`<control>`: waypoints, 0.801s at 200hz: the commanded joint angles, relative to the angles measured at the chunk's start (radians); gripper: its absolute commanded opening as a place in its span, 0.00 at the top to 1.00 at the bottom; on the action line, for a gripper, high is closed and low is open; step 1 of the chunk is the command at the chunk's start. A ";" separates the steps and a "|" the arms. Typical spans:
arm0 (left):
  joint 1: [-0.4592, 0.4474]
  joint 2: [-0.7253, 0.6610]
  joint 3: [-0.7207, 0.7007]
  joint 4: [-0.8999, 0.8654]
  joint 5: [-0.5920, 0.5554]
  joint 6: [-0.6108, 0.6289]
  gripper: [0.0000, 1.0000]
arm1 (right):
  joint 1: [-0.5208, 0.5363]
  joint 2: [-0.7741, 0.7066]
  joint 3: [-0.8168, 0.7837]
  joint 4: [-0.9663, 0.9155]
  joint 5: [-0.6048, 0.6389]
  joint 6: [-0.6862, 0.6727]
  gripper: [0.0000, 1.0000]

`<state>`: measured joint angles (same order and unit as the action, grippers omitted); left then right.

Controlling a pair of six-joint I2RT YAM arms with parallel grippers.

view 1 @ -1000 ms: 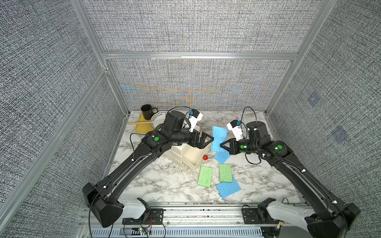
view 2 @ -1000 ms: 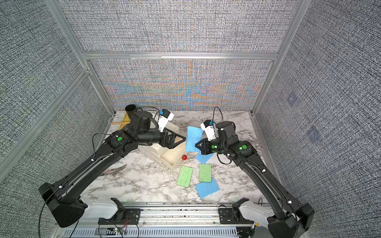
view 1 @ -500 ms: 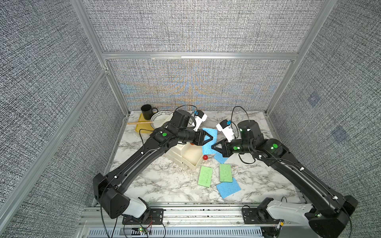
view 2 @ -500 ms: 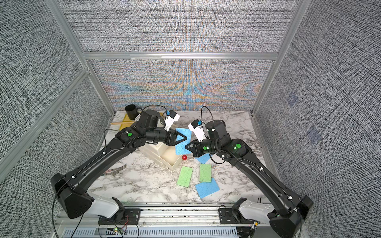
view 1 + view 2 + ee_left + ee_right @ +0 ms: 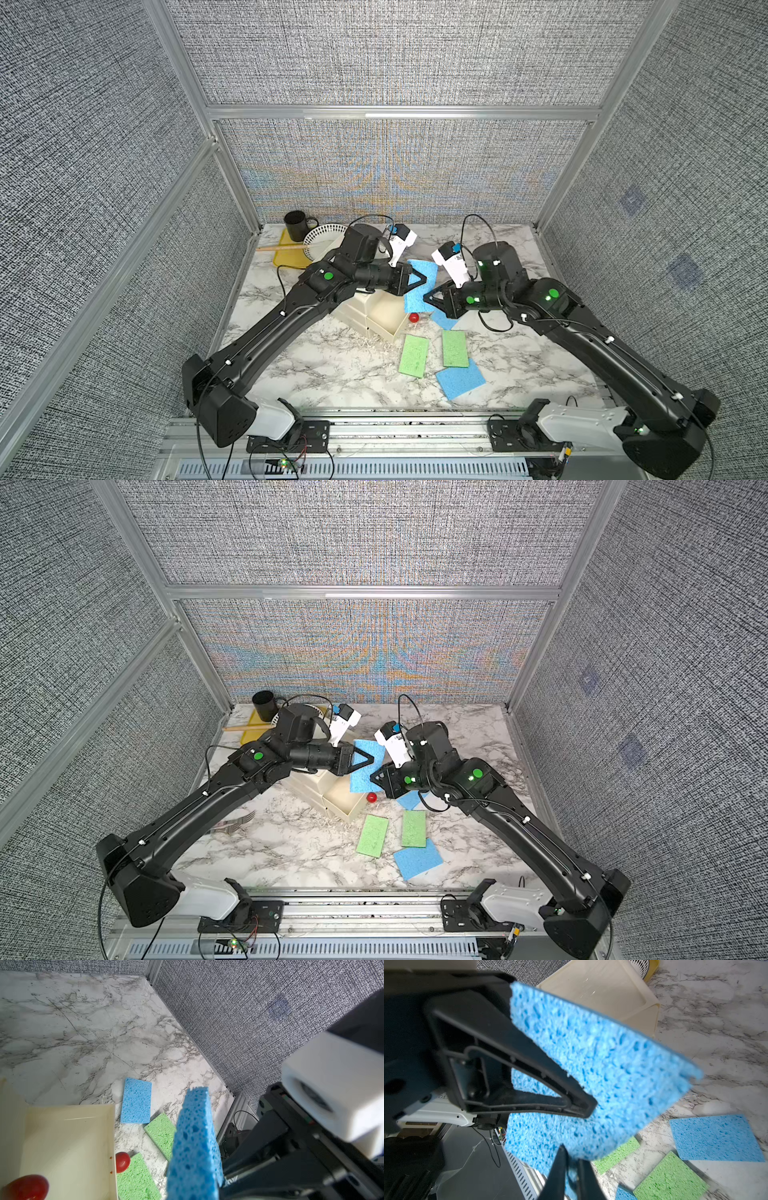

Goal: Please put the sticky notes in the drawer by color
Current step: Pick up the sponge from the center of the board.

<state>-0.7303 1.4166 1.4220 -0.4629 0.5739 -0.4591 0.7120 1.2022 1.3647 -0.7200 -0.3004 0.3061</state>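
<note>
A blue sticky note (image 5: 415, 299) (image 5: 360, 777) hangs upright above the drawer (image 5: 388, 318), whose top tray stands pulled out beside a small red ball (image 5: 413, 318). My left gripper (image 5: 432, 277) (image 5: 591, 1113) is shut on the note's upper part. My right gripper (image 5: 424, 298) (image 5: 571, 1153) meets it from the opposite side, its jaws slightly parted round the note's lower edge. On the marble lie two green sticky notes (image 5: 413, 355) (image 5: 455, 348) and two more blue ones (image 5: 460, 379) (image 5: 442, 321), the latter partly under the right gripper. No yellow sticky notes show.
At the back left stand a black mug (image 5: 296, 225), a white perforated dish (image 5: 324, 241), a yellow tray (image 5: 286, 258) and a wooden stick (image 5: 282, 247). A fork (image 5: 232, 823) lies under the left arm. Grey walls enclose the table.
Both arms have closed in over the open drawer. The left gripper went from open to shut on the blue note. The right gripper's jaws have begun to part.
</note>
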 commanded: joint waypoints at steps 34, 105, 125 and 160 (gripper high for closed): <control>0.001 -0.103 -0.153 0.272 -0.252 -0.275 0.99 | -0.044 -0.072 0.039 -0.039 0.358 0.160 0.31; -0.047 -0.260 -0.484 0.791 -0.609 -0.595 0.99 | -0.198 -0.125 -0.174 0.329 -0.094 0.564 0.31; -0.050 -0.278 -0.541 0.873 -0.643 -0.629 0.99 | -0.193 -0.117 -0.235 0.457 -0.197 0.667 0.32; -0.052 -0.297 -0.593 0.928 -0.670 -0.653 0.99 | -0.164 -0.111 -0.260 0.596 -0.237 0.749 0.32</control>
<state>-0.7826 1.1297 0.8410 0.3584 -0.0528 -1.0782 0.5304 1.0924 1.1130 -0.3229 -0.4496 0.9455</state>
